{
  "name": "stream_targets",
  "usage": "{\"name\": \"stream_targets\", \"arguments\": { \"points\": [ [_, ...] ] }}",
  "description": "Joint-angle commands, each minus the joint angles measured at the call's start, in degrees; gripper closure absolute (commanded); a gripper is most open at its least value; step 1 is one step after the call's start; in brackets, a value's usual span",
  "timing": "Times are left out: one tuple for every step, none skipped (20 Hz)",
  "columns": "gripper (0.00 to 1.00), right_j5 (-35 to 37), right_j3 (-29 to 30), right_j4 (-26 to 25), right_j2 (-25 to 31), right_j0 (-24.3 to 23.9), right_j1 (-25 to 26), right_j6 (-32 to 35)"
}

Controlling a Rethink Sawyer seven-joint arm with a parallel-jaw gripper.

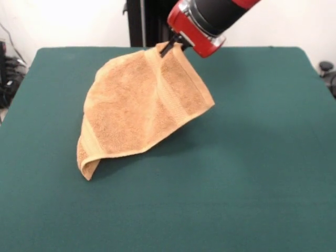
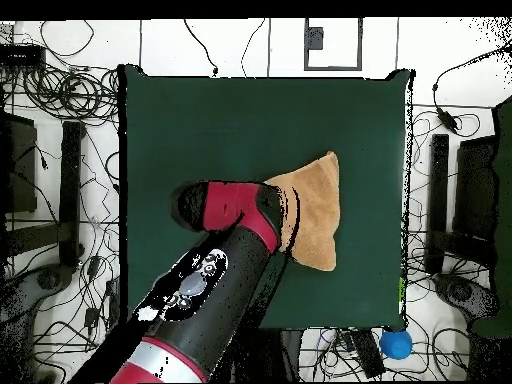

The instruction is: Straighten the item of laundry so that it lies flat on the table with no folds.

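The tan-orange terry towel (image 1: pixel 142 107) hangs lifted by one top corner. It drapes down to the left, with its lower left corner (image 1: pixel 86 168) curled and touching the dark green table (image 1: pixel 252 157). A woven band runs down its right side. My gripper (image 1: pixel 169 47) is shut on the towel's top corner, above the table's middle. In the overhead view the towel (image 2: pixel 312 205) shows right of the arm's red end (image 2: pixel 240 210), which hides the gripper.
The arm's red and black body (image 1: pixel 202 21) comes down from the upper right. Cables and equipment (image 2: pixel 60 180) lie on the floor around the table. A blue ball (image 2: pixel 396 344) lies off the table's corner.
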Motion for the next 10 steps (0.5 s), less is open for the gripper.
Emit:
{"name": "stream_targets", "arguments": {
  "points": [
    [1.0, 2.3, 5.0, 6.5, 13.7, -1.9, -2.0, 7.8],
    [1.0, 1.9, 5.6, 7.0, 14.4, -2.3, -2.4, 7.7],
    [1.0, 1.4, 6.1, 7.6, 15.1, -2.7, -2.8, 7.7],
    [1.0, 1.1, 6.6, 8.1, 15.8, -3.2, -3.2, 7.6],
    [1.0, 0.9, 7.0, 8.4, 16.3, -3.7, -3.5, 7.5],
    [1.0, 0.6, 7.5, 8.7, 16.8, -4.1, -3.8, 7.4],
    [1.0, 0.5, 7.7, 8.8, 17.1, -4.4, -4.0, 7.2],
    [1.0, 0.4, 8.3, 9.1, 17.7, -5.0, -4.4, 6.8],
    [1.0, 0.3, 8.5, 9.1, 18.0, -5.4, -4.6, 6.5],
    [1.0, 0.4, 8.9, 9.2, 18.5, -6.0, -5.0, 6.0]
  ]
}}
